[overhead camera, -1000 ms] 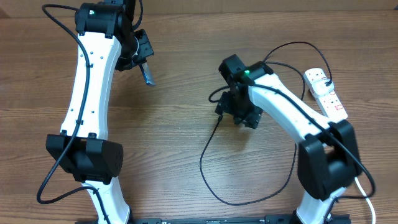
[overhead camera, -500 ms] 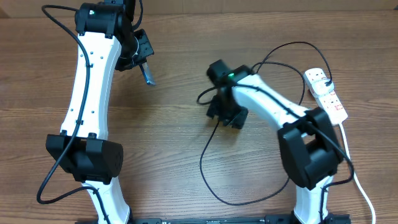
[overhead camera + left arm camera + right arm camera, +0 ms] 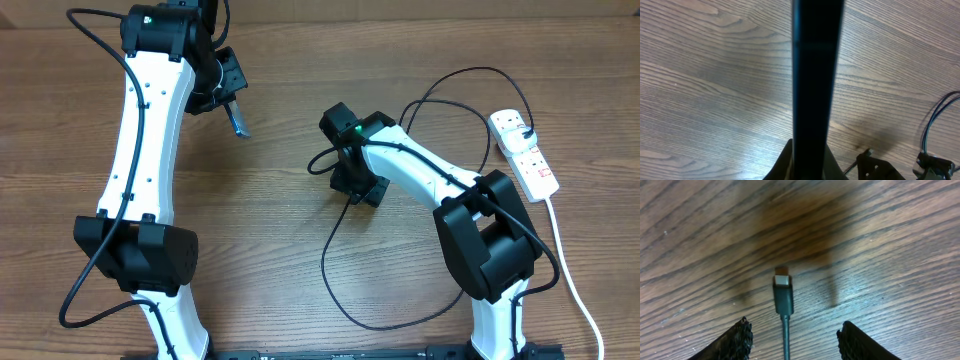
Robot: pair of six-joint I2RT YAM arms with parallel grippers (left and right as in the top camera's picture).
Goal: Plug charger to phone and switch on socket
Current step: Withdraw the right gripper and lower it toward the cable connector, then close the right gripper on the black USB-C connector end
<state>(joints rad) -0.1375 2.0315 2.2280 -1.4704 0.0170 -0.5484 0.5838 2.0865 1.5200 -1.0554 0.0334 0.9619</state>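
Observation:
My left gripper (image 3: 230, 103) is shut on the phone (image 3: 238, 122) and holds it edge-on above the table at the back left. In the left wrist view the phone (image 3: 817, 75) is a dark upright bar between my fingers, its screen hidden. My right gripper (image 3: 792, 340) is open, low over the table at mid-centre (image 3: 350, 185). The charger's thin black cable (image 3: 785, 335) lies between its fingers, untouched, with the connector tip (image 3: 782, 285) just ahead of them. The cable (image 3: 328, 250) loops over the table in front. The white socket (image 3: 528, 155) with red switches lies at the far right.
A white plug (image 3: 526, 133) sits in the socket's back outlet. The socket's thick white cord (image 3: 570, 280) runs down the right edge. The right arm's base (image 3: 495, 250) stands at the front right, the left arm's base (image 3: 135, 255) at the front left.
My right gripper has moved left over the table, along the cable's end. The left arm and the phone have not moved.

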